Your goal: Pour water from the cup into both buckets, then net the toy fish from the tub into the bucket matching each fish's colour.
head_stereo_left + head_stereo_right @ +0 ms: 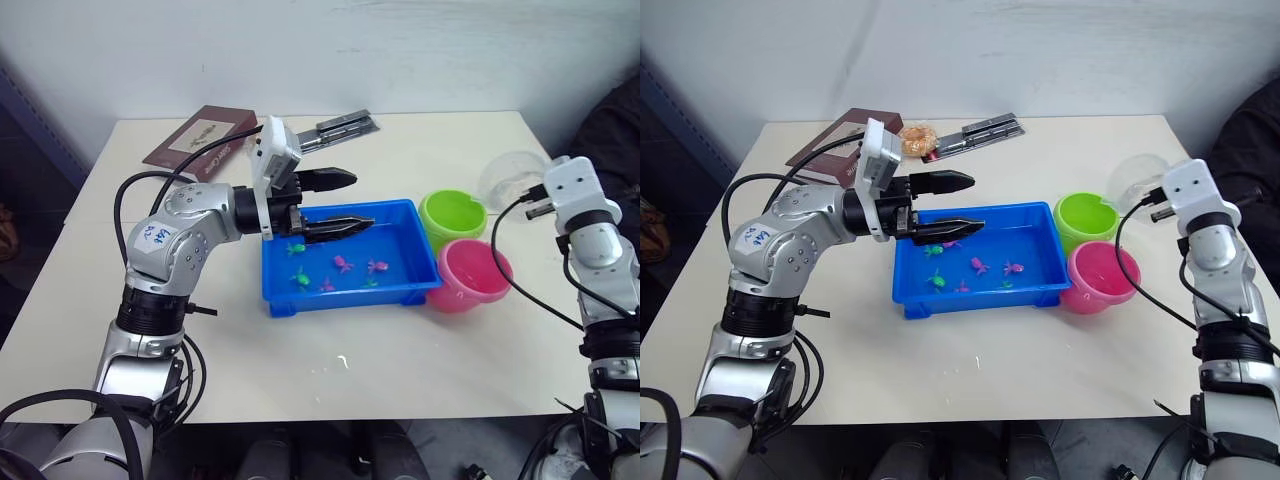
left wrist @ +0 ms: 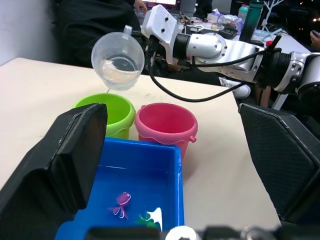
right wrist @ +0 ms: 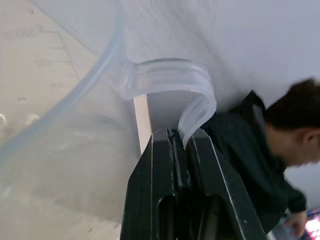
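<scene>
The blue tub (image 1: 420, 285) sits mid-table with several small pink fish (image 1: 343, 264) and green fish (image 1: 300, 279) in it. My left gripper (image 1: 345, 204) hovers open over the tub's back left part, holding nothing. To the tub's right stand the lime green bucket (image 1: 452, 218) and, nearer me, the pink bucket (image 1: 470, 275). My right gripper (image 3: 175, 136) is shut on the handle of the clear cup (image 2: 118, 60). The cup is tilted, has water in it, and hangs just behind and above the green bucket (image 2: 107, 112).
A brown book (image 1: 200, 140) lies at the table's back left, with a grey metal object (image 1: 345, 125) and an orange item (image 1: 918, 135) beside it. A person in dark clothes (image 3: 260, 150) is to the right of the table.
</scene>
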Motion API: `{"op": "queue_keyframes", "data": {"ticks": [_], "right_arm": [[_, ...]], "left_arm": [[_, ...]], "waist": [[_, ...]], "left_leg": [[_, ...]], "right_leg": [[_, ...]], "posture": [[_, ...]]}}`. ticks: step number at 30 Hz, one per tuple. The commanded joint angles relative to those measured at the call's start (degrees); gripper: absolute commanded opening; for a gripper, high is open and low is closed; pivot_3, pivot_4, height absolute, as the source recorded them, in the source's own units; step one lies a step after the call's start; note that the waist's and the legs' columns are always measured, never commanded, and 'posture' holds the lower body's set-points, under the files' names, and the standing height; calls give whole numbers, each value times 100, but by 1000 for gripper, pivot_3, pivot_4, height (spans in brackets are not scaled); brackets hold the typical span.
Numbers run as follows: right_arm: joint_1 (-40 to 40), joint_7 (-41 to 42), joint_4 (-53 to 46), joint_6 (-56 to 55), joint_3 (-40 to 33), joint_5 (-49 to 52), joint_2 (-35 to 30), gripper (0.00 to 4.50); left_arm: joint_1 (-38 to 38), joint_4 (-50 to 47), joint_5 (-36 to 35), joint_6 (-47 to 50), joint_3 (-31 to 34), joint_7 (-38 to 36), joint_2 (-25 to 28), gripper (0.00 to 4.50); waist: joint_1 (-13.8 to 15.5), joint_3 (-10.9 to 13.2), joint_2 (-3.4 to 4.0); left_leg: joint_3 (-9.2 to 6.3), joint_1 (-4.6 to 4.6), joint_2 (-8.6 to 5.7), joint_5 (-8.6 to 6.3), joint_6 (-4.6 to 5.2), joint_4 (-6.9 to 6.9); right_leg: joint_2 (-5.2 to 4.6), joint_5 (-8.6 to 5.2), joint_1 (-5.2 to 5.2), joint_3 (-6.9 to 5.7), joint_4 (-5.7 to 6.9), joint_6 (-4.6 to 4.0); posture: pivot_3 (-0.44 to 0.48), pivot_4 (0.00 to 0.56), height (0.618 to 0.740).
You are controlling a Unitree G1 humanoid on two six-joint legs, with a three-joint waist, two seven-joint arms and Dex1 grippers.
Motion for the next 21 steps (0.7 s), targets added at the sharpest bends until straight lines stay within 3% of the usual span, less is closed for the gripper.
{"op": "queue_keyframes", "data": {"ticks": [1, 9, 21], "right_arm": [[-434, -335, 222, -480, 256, -539, -300, 52], [-1221, -1050, 894, -1274, 1586, -2267, -671, 52], [-1688, -1759, 1207, -1581, 2355, -3380, -880, 52]], "left_arm": [[-82, -57, 46, -133, 102, 4, 9, 4500], [13, -100, 82, -141, 156, -25, 132, 4500], [26, -289, -71, 15, 289, -60, 354, 4500]], "waist": [[-6, 0, 0], [-67, 0, 0], [-120, 0, 0]], "left_leg": [[0, -1, 1, 0, 0, 0], [-2, -3, 0, 0, -1, -1], [-2, -4, 2, 0, -2, -2]], "right_leg": [[0, 0, 0, 0, -1, 0], [-8, 0, -1, -1, -4, 0], [-9, 0, -3, -1, -5, 0]], "posture": [[0, 150, 740], [0, 150, 740], [0, 150, 740]]}}
